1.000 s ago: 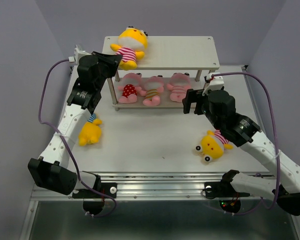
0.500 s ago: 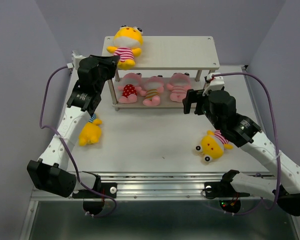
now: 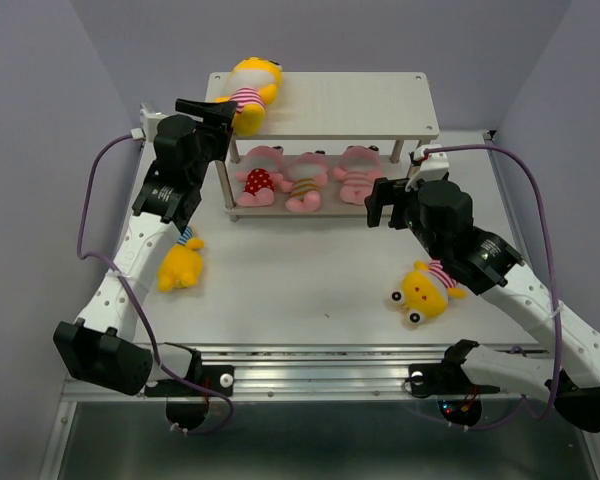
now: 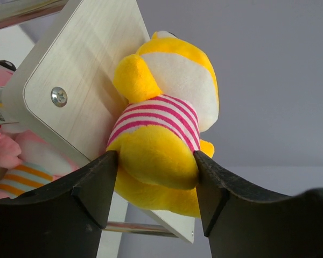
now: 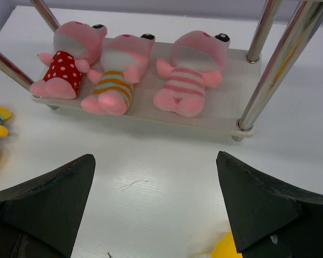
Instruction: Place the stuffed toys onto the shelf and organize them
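A yellow stuffed toy [image 3: 250, 92] in a pink-striped shirt lies at the left end of the shelf's top board [image 3: 350, 105]. My left gripper [image 3: 215, 108] is open, and its fingers flank the toy's lower body [image 4: 161, 140] and touch its sides. Three pink toys [image 3: 260, 178] [image 3: 305, 182] [image 3: 355, 172] lie side by side on the lower board [image 5: 215, 115]. One yellow toy [image 3: 180, 262] lies on the table at the left, another [image 3: 425, 290] at the right. My right gripper [image 3: 385, 205] hovers open and empty in front of the shelf.
The shelf's thin metal legs [image 5: 261, 70] stand just ahead of my right gripper [image 5: 155, 158]. The left arm's purple cable [image 3: 90, 190] loops beside the left wall. Grey walls close in the table on the left, right and back.
My left gripper held the yellow striped toy on the top board's left end, then its jaws widened. The right arm stayed still.
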